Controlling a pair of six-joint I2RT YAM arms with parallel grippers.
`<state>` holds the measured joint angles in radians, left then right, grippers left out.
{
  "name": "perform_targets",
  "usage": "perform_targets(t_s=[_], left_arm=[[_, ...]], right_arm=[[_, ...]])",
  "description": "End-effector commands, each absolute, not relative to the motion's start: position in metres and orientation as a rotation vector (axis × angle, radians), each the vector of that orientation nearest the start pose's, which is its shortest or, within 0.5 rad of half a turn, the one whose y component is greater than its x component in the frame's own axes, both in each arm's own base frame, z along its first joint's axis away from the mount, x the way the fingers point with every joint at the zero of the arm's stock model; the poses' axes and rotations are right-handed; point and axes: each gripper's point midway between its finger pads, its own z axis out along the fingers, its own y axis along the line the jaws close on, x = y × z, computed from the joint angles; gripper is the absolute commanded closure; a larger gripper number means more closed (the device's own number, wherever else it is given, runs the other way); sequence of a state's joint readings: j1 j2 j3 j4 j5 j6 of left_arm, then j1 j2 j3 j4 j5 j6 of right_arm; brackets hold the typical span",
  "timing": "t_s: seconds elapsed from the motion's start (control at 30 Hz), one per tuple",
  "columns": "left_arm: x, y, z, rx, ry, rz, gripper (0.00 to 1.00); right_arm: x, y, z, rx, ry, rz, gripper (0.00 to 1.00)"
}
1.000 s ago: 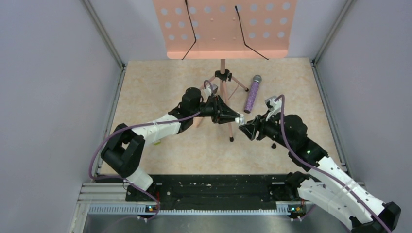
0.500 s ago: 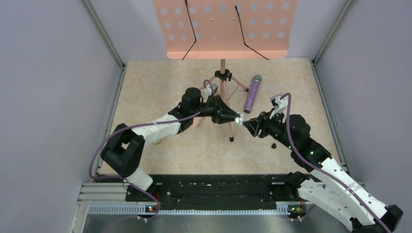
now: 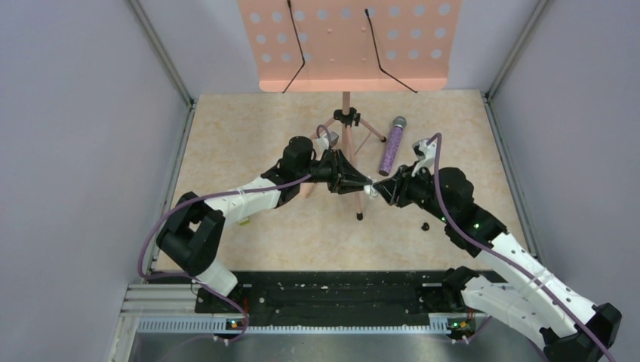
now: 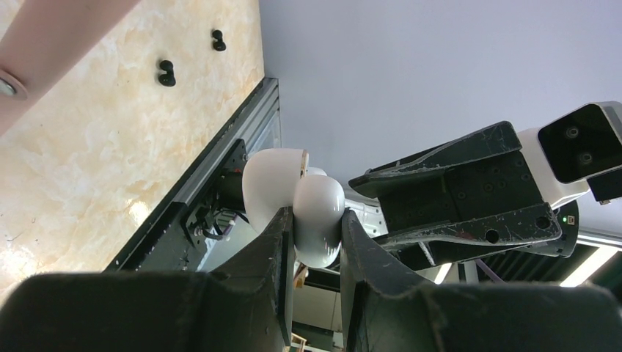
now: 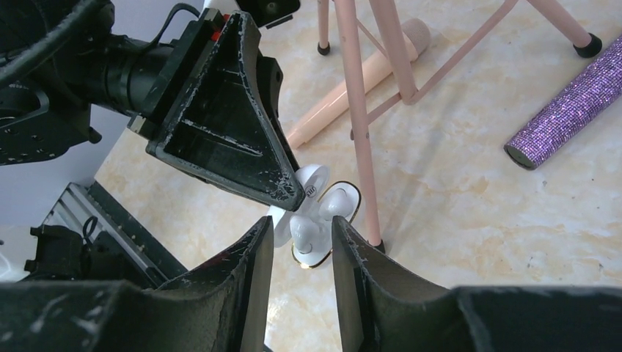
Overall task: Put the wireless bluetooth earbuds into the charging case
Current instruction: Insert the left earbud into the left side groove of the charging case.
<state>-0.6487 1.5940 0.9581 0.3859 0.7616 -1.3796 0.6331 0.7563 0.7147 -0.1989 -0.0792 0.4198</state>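
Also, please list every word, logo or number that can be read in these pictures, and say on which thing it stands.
No text can be read anywhere.
white case, inside of the open lid: one small dark mark, perhaps a logo, too small to read.
music stand: no text.
microphone: no text.
table: no text.
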Motion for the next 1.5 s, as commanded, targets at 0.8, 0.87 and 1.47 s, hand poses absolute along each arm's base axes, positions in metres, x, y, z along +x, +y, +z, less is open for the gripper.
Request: perform_targets(t_s=[0.8, 0.87, 1.47], left_arm=[[0.247, -0.372, 0.261, -0.063, 2.222, -1.963, 1.0], [0.247, -0.372, 0.262, -0.062, 2.219, -1.963, 1.0], [0.249, -0.368, 0.263, -0.072, 2.21, -1.957, 1.0]], right_arm=[[0.22, 0.23, 0.258, -0.348, 1.839, 0.934, 0.66], [0.218, 0.23, 0.257, -0.353, 1.843, 0.94, 0.67], [0.207, 0.229, 0.247, -0.37, 1.886, 0.967, 0.75]])
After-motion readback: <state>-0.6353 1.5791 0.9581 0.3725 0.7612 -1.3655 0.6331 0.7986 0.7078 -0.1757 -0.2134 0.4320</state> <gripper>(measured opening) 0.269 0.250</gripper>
